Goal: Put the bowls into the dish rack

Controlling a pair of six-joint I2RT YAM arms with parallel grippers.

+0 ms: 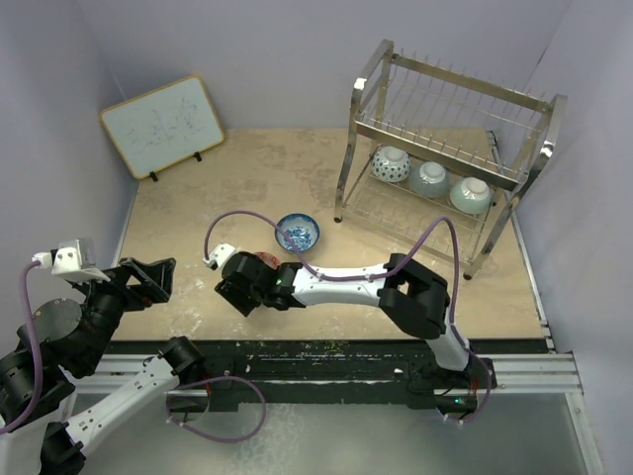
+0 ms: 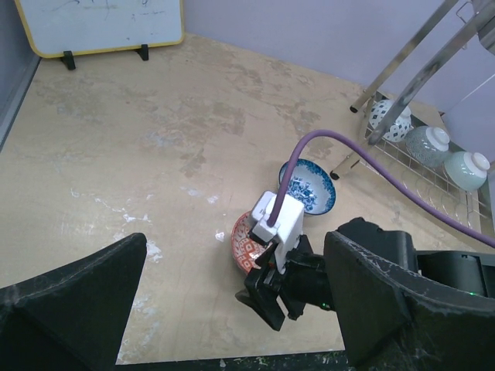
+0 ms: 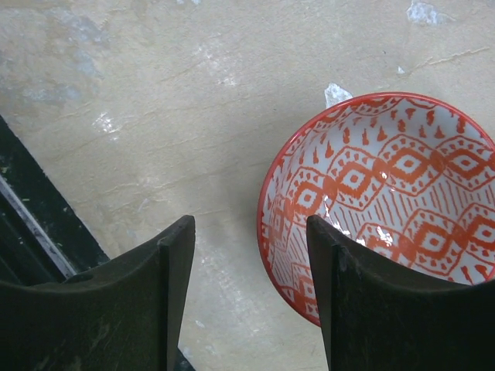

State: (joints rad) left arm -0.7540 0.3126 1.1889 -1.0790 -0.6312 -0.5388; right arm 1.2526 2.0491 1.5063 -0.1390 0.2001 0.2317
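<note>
Two tiers of silver wire make up the dish rack [image 1: 450, 148] at the far right of the table [image 1: 188, 213]. Its lower tier holds three bowls in a row: a blue-and-white patterned bowl [image 1: 392, 163], a pale grey-white bowl [image 1: 430, 178] and a pale mint bowl [image 1: 472, 194].

The right arm reaches leftward across the table, well away from the rack. Its right gripper [image 3: 247, 286] is moderately open and holds nothing. It hangs over the near rim of the red-orange bowl [image 3: 387, 201], with one finger outside the rim and the other over the bowl's inside. How far above the rim the tips are cannot be told.

The second blue-and-white bowl [image 1: 298, 233] lies just beside it on the far side. The left gripper [image 1: 150, 277] is spread wide, empty and well apart.

The main risk is probably the pinch itself. A glazed, curved wall caught only at the rim could slip or swing, dropping the bowl. A descent off the rim could push the bowl towards the near table edge or into its blue neighbour. Later, the carry could clip the rack's legs or jostle the seated bowls.
</note>
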